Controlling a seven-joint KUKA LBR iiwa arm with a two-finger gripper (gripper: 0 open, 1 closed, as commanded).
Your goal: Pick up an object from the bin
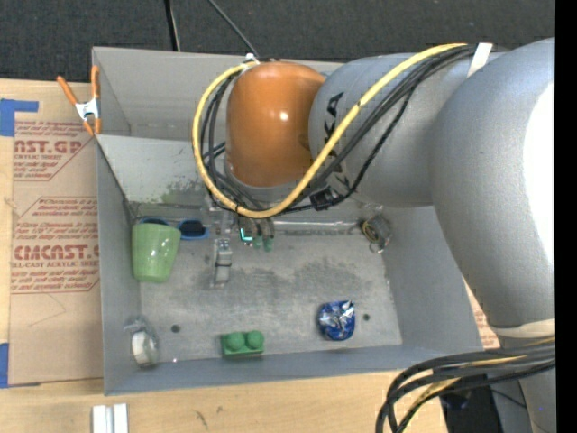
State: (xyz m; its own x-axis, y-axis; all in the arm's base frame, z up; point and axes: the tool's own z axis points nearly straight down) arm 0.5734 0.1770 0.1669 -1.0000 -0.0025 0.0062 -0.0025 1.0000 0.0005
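Low, pincer (pixel 222 258) near green cup (pixel 154 252).

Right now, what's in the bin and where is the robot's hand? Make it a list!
bin: grey metal
gripper: above bare floor, just right of the cup
cup: green, left side
block: green, by the near wall
ball: blue, crinkly, near right
roll: small, pale, near left corner

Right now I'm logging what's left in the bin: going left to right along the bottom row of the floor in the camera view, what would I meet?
small grey-white roll → green toy brick → crumpled blue ball
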